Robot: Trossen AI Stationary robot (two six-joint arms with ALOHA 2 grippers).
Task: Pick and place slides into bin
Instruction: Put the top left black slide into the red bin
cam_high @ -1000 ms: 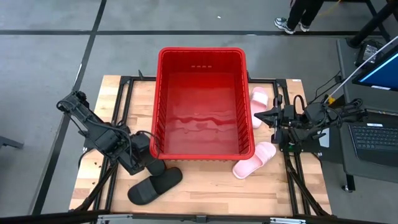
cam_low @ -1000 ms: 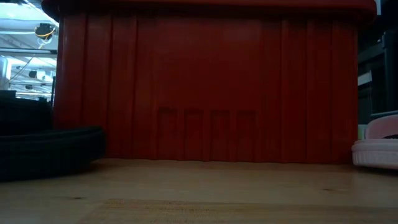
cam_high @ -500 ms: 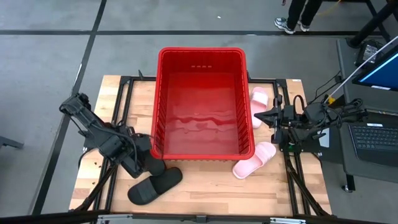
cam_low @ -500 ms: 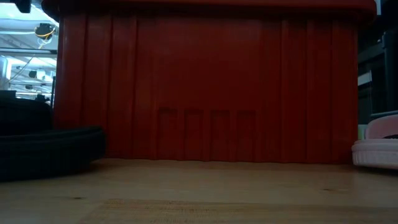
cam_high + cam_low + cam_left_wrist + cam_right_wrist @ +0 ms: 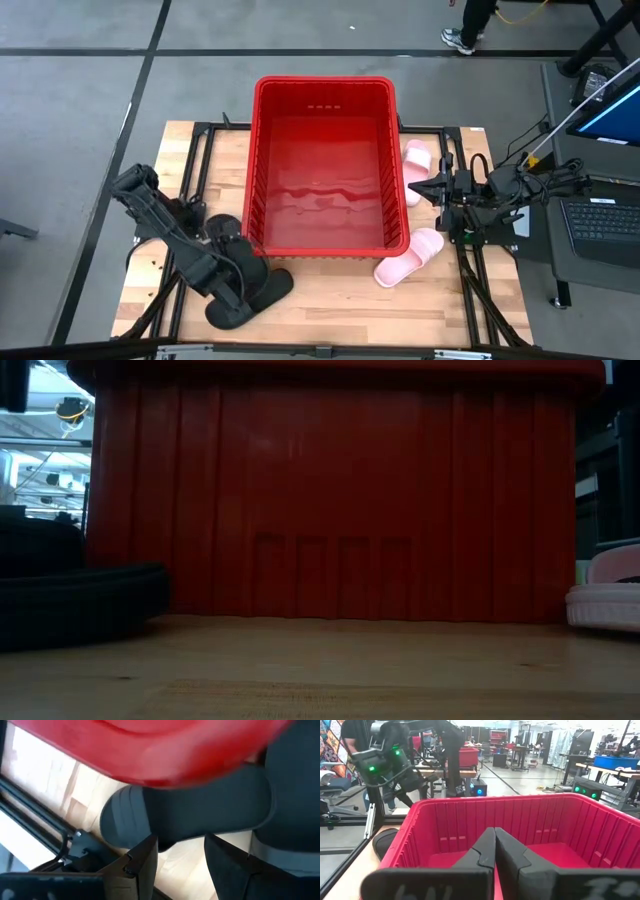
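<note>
The red bin (image 5: 323,165) stands in the middle of the table. Two black slides lie at its near left corner: one flat on the table (image 5: 262,293), and one (image 5: 200,810) against the bin's wall, mostly under my left arm. My left gripper (image 5: 243,282) points steeply down over them. It is open, with both fingers still well above the slides. Two pink slides (image 5: 410,257) (image 5: 416,163) lie on the table to the right of the bin. My right gripper (image 5: 437,188) is shut and hovers level at the bin's right rim.
The bin's rolled rim (image 5: 165,765) hangs close above my left gripper's fingers. A black frame (image 5: 196,150) runs along the table's edges. A laptop (image 5: 605,215) and cables sit beyond the right edge. A person's legs (image 5: 470,25) show on the floor at the far side.
My left gripper has gone down. It was already over the black slides and is still there. The slides and my right arm have kept still.
</note>
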